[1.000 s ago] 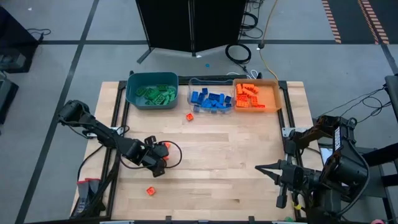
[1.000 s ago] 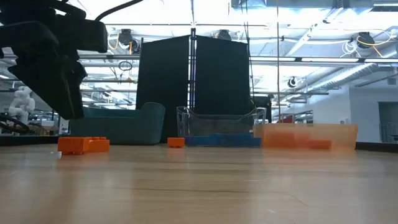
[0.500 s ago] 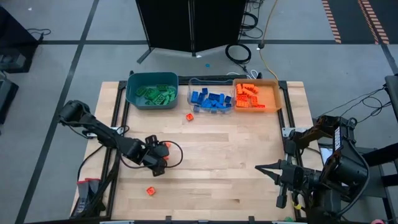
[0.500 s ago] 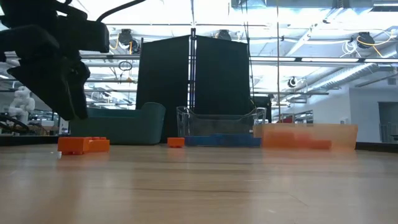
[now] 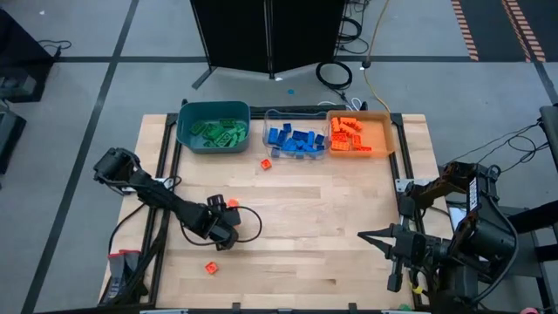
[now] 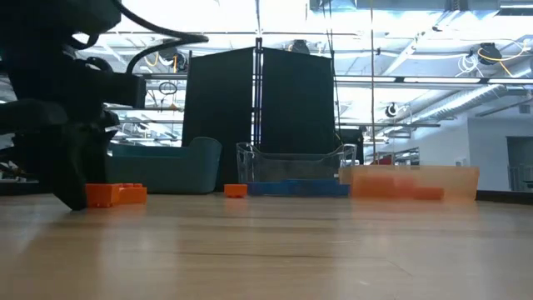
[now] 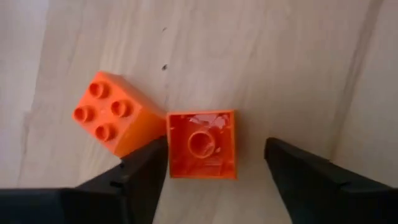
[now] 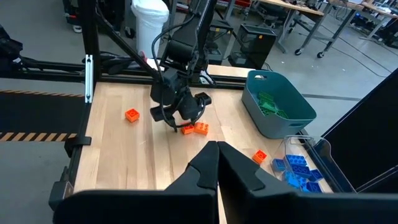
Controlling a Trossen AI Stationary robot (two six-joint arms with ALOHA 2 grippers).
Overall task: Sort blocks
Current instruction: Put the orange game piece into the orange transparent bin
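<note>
- Two orange blocks (image 7: 202,144) lie touching on the table (image 5: 331,209), one upturned between the spread fingers of the left gripper (image 7: 211,168).
- Right gripper (image 8: 216,163) waits pressed together at the table's near right edge.
- Sorted blocks fill the bins (image 5: 212,126).

table centre (image 5: 323,209) bare; bins (image 5: 296,131) at far edge

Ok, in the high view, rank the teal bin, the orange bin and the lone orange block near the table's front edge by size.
1. Teal bin, largest.
2. Orange bin, slightly smaller.
3. Lone orange block, far smaller than either bin.
</note>
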